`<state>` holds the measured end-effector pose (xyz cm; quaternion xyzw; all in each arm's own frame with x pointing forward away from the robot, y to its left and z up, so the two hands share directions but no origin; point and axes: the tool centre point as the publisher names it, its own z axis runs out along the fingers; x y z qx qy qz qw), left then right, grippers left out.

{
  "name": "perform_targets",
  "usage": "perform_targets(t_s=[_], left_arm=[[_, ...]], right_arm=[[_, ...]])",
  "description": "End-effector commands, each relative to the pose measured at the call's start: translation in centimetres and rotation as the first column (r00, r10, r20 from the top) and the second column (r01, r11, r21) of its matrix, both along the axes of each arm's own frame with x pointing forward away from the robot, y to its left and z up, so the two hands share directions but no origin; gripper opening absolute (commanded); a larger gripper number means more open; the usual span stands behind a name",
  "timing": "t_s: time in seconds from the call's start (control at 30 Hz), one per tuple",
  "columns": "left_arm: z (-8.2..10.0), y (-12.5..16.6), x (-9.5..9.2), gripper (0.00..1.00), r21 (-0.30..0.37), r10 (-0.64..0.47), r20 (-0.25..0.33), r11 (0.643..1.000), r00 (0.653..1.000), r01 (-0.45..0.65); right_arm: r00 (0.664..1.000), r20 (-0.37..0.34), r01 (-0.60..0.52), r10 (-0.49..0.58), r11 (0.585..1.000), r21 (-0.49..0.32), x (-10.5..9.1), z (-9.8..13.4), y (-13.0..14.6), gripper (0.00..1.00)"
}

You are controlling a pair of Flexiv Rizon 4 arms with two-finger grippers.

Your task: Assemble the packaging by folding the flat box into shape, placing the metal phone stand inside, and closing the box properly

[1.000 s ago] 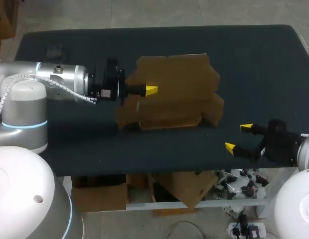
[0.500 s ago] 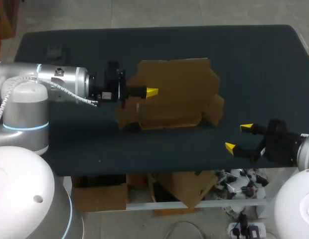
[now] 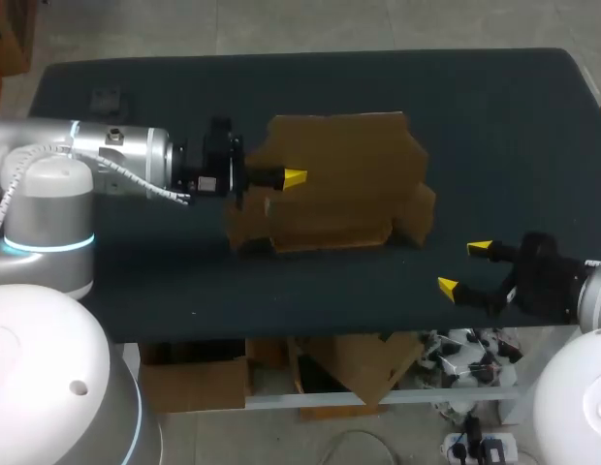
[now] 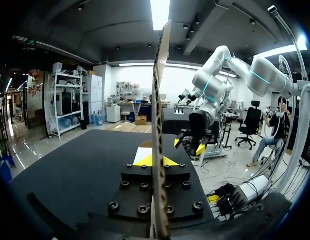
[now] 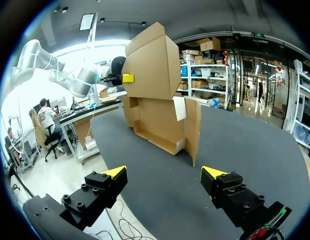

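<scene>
The brown cardboard box [image 3: 349,184] lies partly folded in the middle of the table, with a shallow tray part and side flaps standing up. My left gripper [image 3: 293,177] is shut on the box's tall back panel [image 4: 160,90], which stands upright edge-on between its yellow tips [image 4: 155,160]. In the right wrist view the box [image 5: 155,115] stands ahead, with my left gripper [image 5: 127,78] pinching its upper panel. My right gripper [image 3: 462,267] is open and holds nothing, near the front right edge, apart from the box. Its fingers [image 5: 115,172] are spread wide. No metal phone stand can be made out.
The dark table [image 3: 494,126] has free surface to the right of the box and behind it. A small dark object [image 3: 107,99] lies at the far left corner. The front edge is close under my right gripper.
The raised panel in my left gripper has tipped slightly, its top edge a little lower in the head view. My right arm has not moved.
</scene>
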<state>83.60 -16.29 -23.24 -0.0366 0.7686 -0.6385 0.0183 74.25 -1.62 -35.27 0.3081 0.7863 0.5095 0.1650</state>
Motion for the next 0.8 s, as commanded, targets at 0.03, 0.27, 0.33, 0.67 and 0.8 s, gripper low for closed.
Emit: perform_targets(t_s=[0.03,0.27,0.33,0.67,0.8], left_arm=[[-0.32,-0.02,0.11,0.0,0.011,-0.003,-0.002,1.0,1.0,0.003],[-0.57,-0.08,0.28,0.0,0.02,-0.004,-0.005,1.0,1.0,0.004],[-0.64,-0.05,0.31,0.0,0.021,-0.003,-0.006,1.0,1.0,0.004],[-0.81,0.0,0.35,0.0,0.022,-0.002,-0.011,1.0,1.0,0.002],[-0.8,0.04,0.34,0.0,0.019,-0.001,-0.009,1.0,1.0,0.001]], right_arm=[[1.0,0.001,-0.001,0.001,1.0,0.002,-0.14,0.11,-0.13,1.0],[1.0,0.001,-0.001,0.001,1.0,0.002,-0.14,0.11,-0.13,1.0],[1.0,0.001,-0.001,0.001,1.0,0.002,-0.14,0.11,-0.13,1.0],[1.0,0.001,-0.001,0.001,1.0,0.002,-0.14,0.11,-0.13,1.0],[1.0,0.001,-0.001,0.001,1.0,0.002,-0.14,0.11,-0.13,1.0]])
